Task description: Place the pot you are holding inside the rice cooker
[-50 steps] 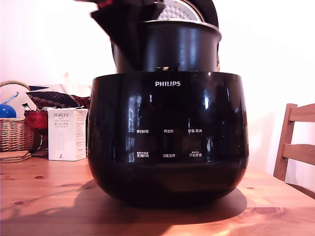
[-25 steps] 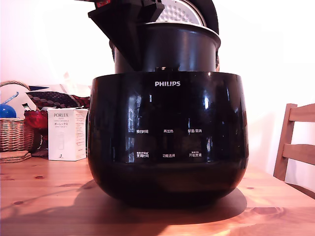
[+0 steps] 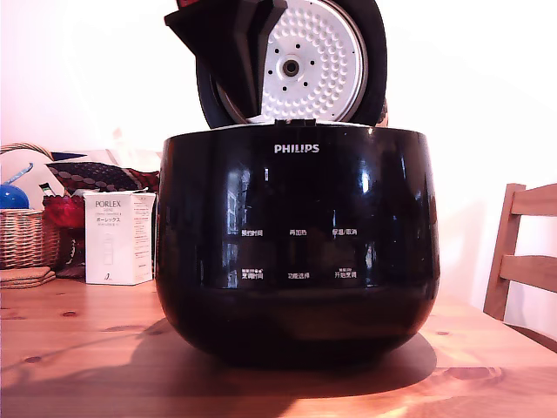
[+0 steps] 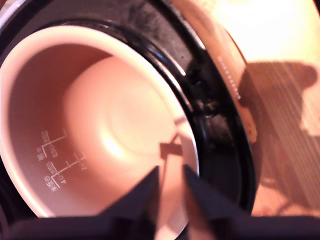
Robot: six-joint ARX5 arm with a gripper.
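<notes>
The cooker (image 3: pixel 296 244) sits square in the middle of the wooden table (image 3: pixel 78 357), close to the front edge, lid (image 3: pixel 309 61) swung up and its white dimpled plate facing the exterior view. Above the rim, on the exterior view's left, the black gripper (image 3: pixel 228 52) hangs in front of the lid, its dark wedge dipping toward the cooker's opening.

Down the wrist view: the pot (image 4: pixel 95 125) is seated inside the cooker (image 4: pixel 220 125), pale interior open to the camera, grey level markings printed on its inner wall, the cooker's glossy black collar ringing it all round. From the exterior view the pot is out of sight, sunk below the cooker's rim.

The gripper (image 4: pixel 170 185) has its two dark fingers (image 4: pixel 137 197) straddling the pot's rim, one inside the bowl, one outside, a slim gap between them. Whether they are pinching that rim or standing just off it, I cannot tell.

Behind the cooker, toward the table's back edge on the exterior view's left, stands a white box (image 3: pixel 119 237), with a wicker basket (image 3: pixel 26 235) beside it near the table's left edge. A wooden chair (image 3: pixel 522 261) shows at the exterior view's right, off the table's right edge.
</notes>
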